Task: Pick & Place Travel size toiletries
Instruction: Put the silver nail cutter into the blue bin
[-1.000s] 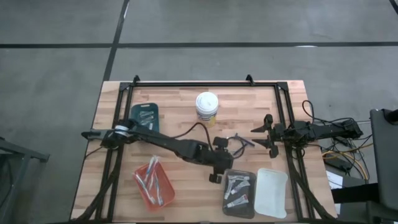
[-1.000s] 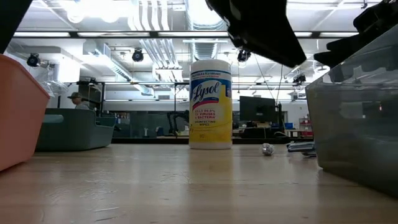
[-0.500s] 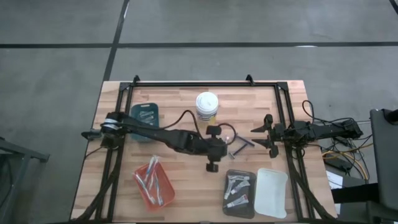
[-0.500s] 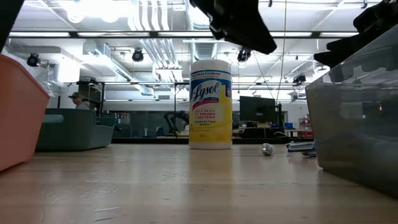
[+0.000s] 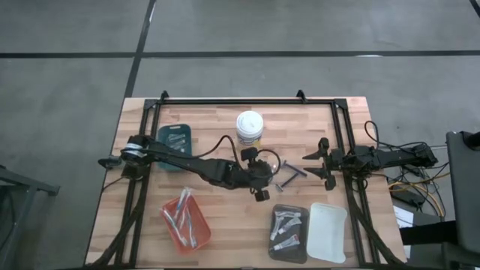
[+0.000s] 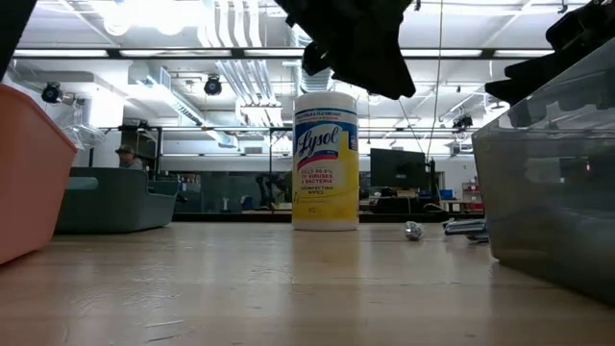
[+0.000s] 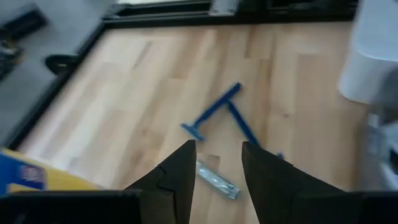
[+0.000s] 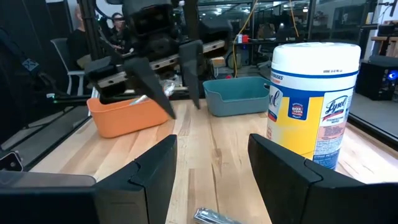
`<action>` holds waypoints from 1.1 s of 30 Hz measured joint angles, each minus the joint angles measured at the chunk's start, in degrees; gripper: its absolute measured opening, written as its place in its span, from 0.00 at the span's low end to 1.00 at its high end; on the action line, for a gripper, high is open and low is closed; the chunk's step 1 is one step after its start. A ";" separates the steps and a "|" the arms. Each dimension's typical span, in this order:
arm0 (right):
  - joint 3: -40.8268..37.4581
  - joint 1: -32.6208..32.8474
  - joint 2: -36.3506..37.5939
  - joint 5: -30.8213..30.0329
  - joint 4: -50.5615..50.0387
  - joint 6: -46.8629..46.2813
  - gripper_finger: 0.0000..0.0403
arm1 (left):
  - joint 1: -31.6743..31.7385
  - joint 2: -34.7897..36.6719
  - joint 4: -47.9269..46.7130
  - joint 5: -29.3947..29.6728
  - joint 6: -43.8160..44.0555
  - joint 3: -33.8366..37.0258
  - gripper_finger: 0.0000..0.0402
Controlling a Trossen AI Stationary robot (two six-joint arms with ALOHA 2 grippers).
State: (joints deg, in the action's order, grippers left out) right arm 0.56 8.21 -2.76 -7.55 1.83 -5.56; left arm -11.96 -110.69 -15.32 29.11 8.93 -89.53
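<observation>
Two blue razors (image 7: pixel 217 112) and one silvery tube (image 7: pixel 217 180) lie mid-table beside the Lysol tub (image 5: pixel 249 127). Left gripper (image 5: pixel 260 176) hovers above them, fingers apart, empty; right gripper (image 5: pixel 324 159) waits nearby, released.

Both arms are dark, nearly black, built of slim jointed links on black metal rails fixed to the table sides. The left arm (image 5: pixel 196 166) has a pale silvery collar near its base and a thin black cable looping loose above its forearm. The right arm (image 5: pixel 375 158) is just as dark, with a tangle of black and yellow cables trailing from its base at the right edge. Each gripper's fingers (image 7: pixel 177 177) are flat, matte black wedges with angular notched edges; the right gripper's fingers (image 8: pixel 155 171) look the same, broad and plain.
</observation>
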 joint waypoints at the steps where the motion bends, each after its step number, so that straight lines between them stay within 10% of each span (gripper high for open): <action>1: 0.00 0.02 0.00 0.00 0.00 0.02 0.49 | 0.21 0.00 0.32 1.01 -0.06 0.11 0.34; 33: 0.00 0.00 0.02 0.00 -0.02 0.01 0.49 | 7.80 -0.32 17.29 -1.19 7.96 15.15 0.34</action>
State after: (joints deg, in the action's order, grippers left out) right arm 0.56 8.21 -2.74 -7.55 1.80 -5.55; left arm -4.16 -111.02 1.97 27.92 16.89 -74.38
